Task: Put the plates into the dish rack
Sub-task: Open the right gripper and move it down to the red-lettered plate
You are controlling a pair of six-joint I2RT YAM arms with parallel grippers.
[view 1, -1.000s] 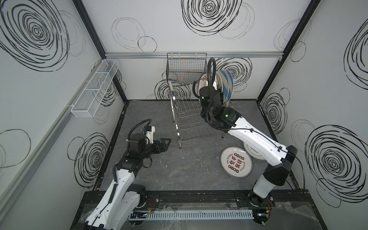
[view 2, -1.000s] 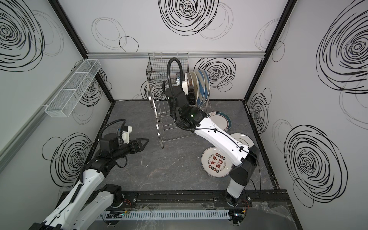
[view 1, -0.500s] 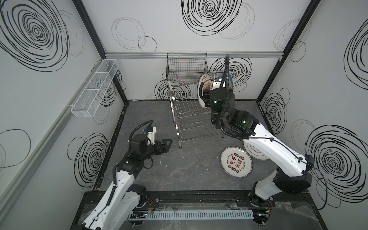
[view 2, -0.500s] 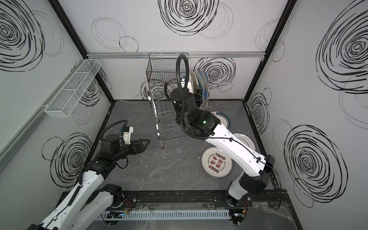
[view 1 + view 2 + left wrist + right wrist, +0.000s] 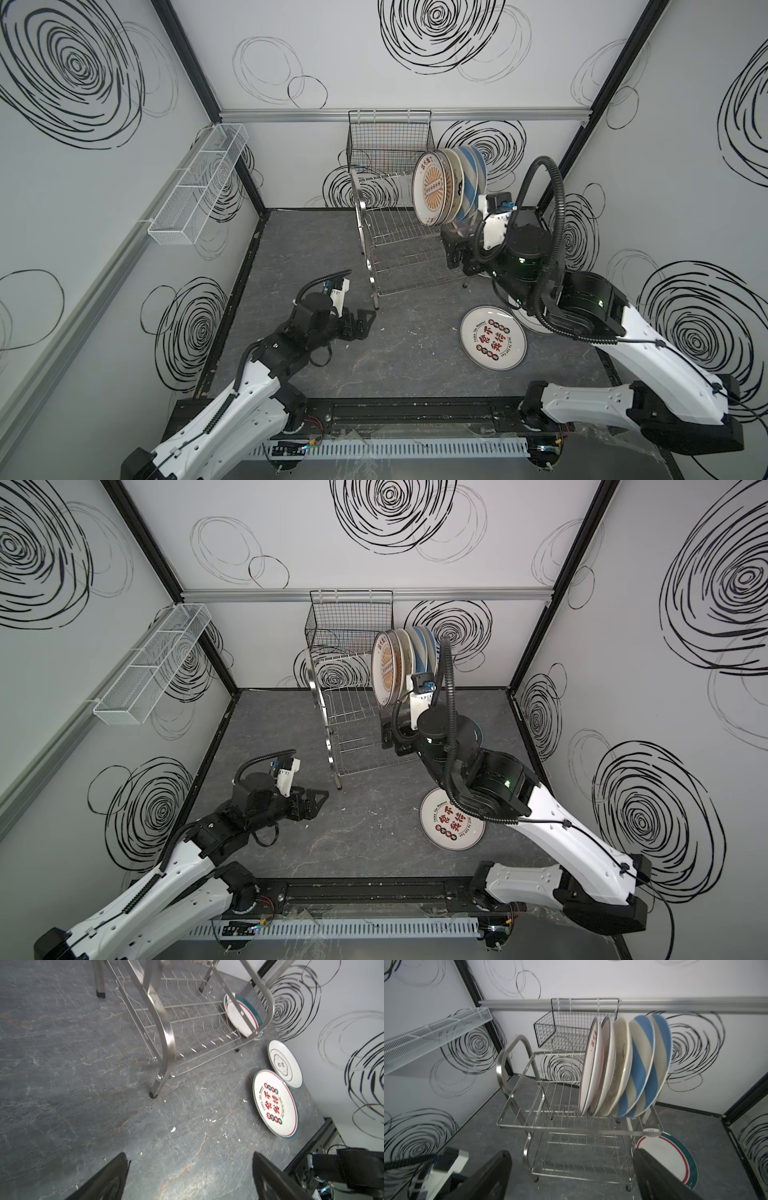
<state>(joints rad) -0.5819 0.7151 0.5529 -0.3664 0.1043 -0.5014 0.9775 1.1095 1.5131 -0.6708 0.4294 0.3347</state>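
Note:
The steel dish rack (image 5: 399,245) (image 5: 353,729) stands at the back middle. Several plates stand upright in its upper tier: an orange sunburst plate (image 5: 434,189) in front, blue-striped plates (image 5: 641,1068) behind. A red-black character plate (image 5: 493,343) (image 5: 274,1103), a whitish plate (image 5: 284,1064) and a teal-rimmed plate (image 5: 670,1157) lie flat on the floor to the right of the rack. My right gripper (image 5: 455,253) (image 5: 571,1151) hangs open and empty at the rack's right end, in front of the plates. My left gripper (image 5: 365,322) (image 5: 189,1154) is open and empty over the floor, in front of the rack's near leg.
A black wire basket (image 5: 388,137) hangs on the back wall behind the rack. A white mesh tray (image 5: 199,183) is fixed to the left wall. The right arm covers part of the floor plates in both top views.
My right gripper opened wide and drew back and away from the upper tier, leaving the sunburst plate standing in the rack. My left gripper edged slightly toward the rack.

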